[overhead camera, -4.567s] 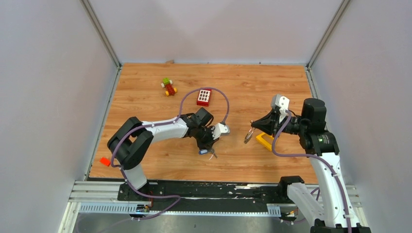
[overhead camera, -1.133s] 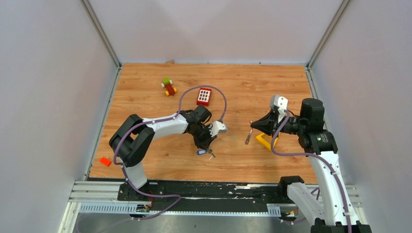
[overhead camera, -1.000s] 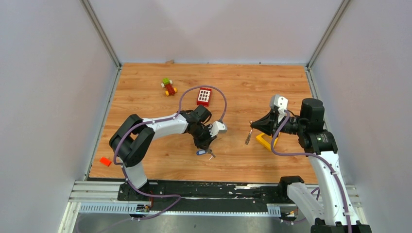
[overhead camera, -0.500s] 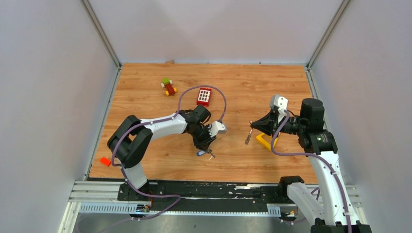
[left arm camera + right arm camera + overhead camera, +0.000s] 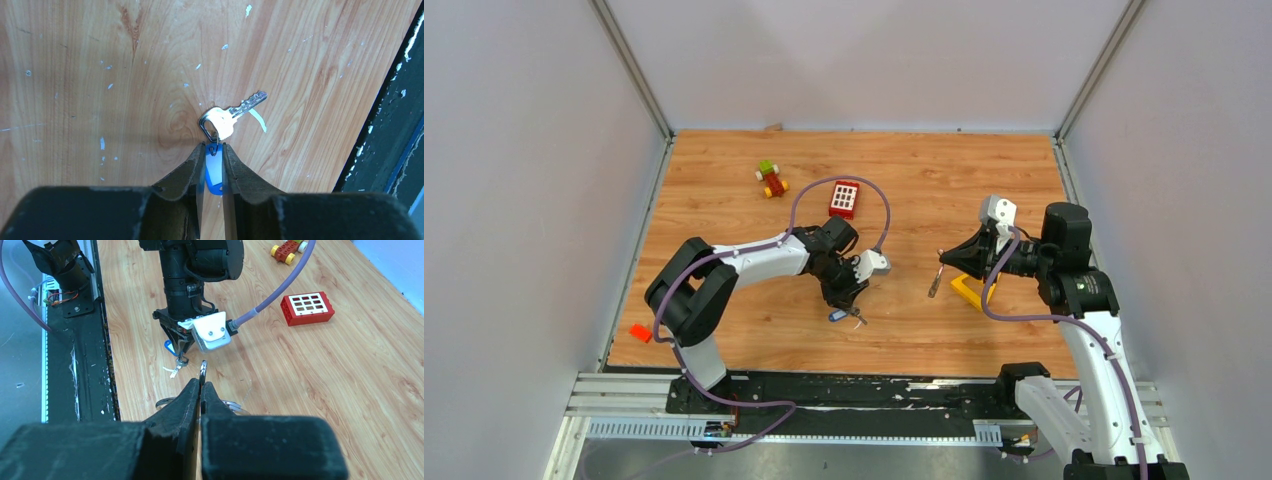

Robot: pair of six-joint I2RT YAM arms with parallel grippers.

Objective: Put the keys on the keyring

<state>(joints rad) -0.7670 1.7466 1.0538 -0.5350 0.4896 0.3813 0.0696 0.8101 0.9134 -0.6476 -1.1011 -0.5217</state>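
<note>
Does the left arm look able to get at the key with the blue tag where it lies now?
Likely yes. The left gripper is right down at the key, its fingers either side of the blue tag, and nothing blocks it.

The left hand (image 5: 214, 148) edged left, loosening around the keys (image 5: 224, 119).

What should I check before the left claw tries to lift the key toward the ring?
1. Right claw shut on the keyring: ok.
2. Blue tag sits between the left claw fingers: ok.
3. Left claw actually gripping the tag: cannot tell.
4. Key clear of the table: not ok, it lies flat.
5. Bare wood between key and keyring: ok.
</note>
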